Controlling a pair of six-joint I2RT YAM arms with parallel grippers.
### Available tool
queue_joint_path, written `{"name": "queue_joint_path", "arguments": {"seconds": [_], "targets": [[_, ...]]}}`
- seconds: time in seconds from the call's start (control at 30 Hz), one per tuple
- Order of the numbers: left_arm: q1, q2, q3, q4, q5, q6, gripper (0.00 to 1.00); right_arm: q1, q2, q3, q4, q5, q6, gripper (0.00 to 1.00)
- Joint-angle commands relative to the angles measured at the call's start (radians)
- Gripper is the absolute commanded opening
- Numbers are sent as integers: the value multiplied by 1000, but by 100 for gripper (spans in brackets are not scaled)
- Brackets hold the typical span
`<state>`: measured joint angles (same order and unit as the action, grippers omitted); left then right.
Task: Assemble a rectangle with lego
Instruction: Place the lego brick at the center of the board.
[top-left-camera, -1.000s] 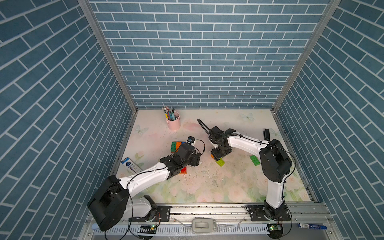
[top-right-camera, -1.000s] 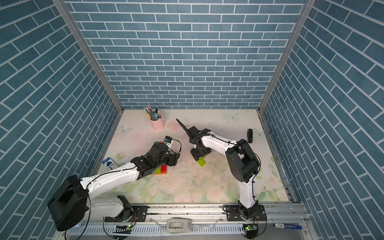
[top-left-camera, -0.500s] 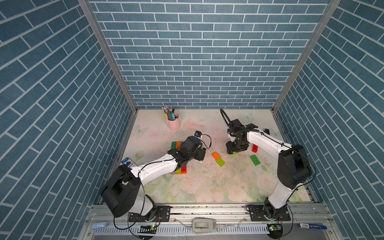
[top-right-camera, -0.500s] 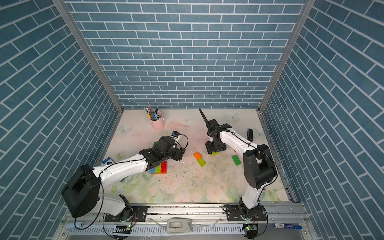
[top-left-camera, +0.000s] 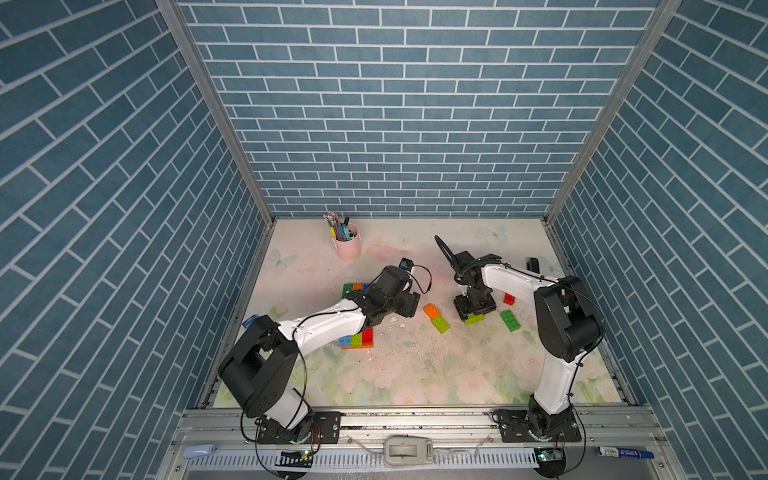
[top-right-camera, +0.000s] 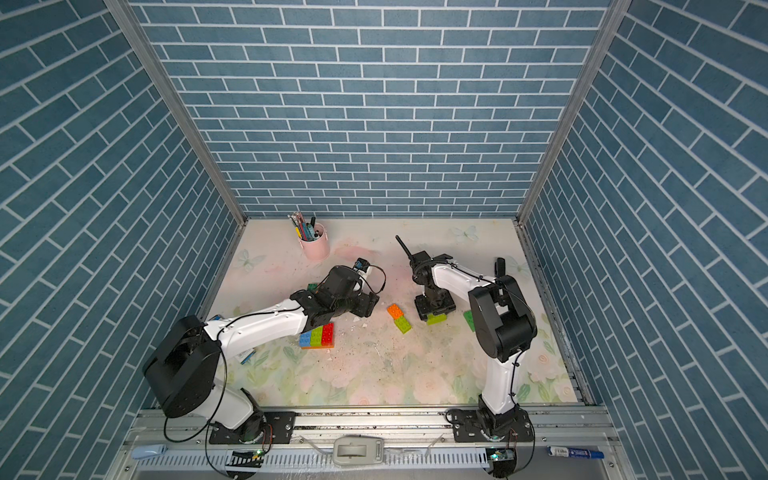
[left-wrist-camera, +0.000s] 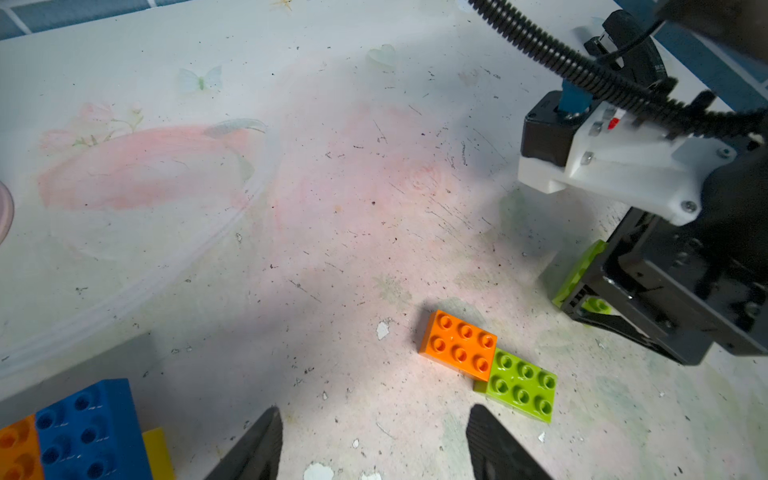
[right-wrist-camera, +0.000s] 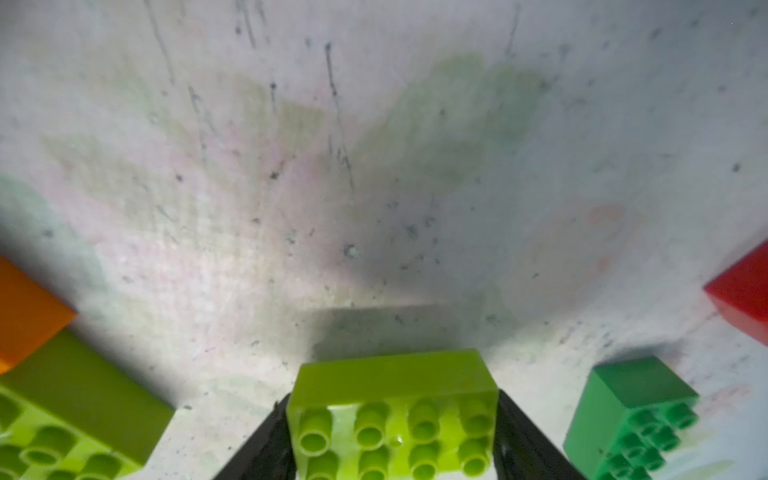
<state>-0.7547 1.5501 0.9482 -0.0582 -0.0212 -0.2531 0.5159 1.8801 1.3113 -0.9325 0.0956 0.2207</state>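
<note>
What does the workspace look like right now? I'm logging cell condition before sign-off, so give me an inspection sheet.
Surface: flowered mat, scuffed, white flecks.
Job's things: blue-lime-red block by left arm; orange and lime pair; loose dark green brick, red brick.
Clutter: pink pen cup; black item at mat edge.
Grippers: left gripper open, empty; right gripper closed on lime brick.
Cables: ribbed black hose on right arm.
Surroundings: blue tiled walls; marker on front rail.

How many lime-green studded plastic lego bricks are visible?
3 lime-green bricks: one in the right gripper, one touching the orange brick, one in the blue-lime-red row beside the left arm, which may hide more.
</note>
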Motion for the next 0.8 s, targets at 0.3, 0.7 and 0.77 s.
{"name": "queue_joint_path", "arguments": {"seconds": [0.3, 0.7, 0.77], "targets": [[3, -69, -86, 19, -25, -16, 72, 10, -5, 71, -37, 23, 40, 67], [4, -76, -126, 51, -33, -46, 72, 64, 115, 184, 68, -116, -20, 37], [4, -83, -134, 49, -40, -45, 73, 75, 142, 205, 70, -129, -15, 37]]}}
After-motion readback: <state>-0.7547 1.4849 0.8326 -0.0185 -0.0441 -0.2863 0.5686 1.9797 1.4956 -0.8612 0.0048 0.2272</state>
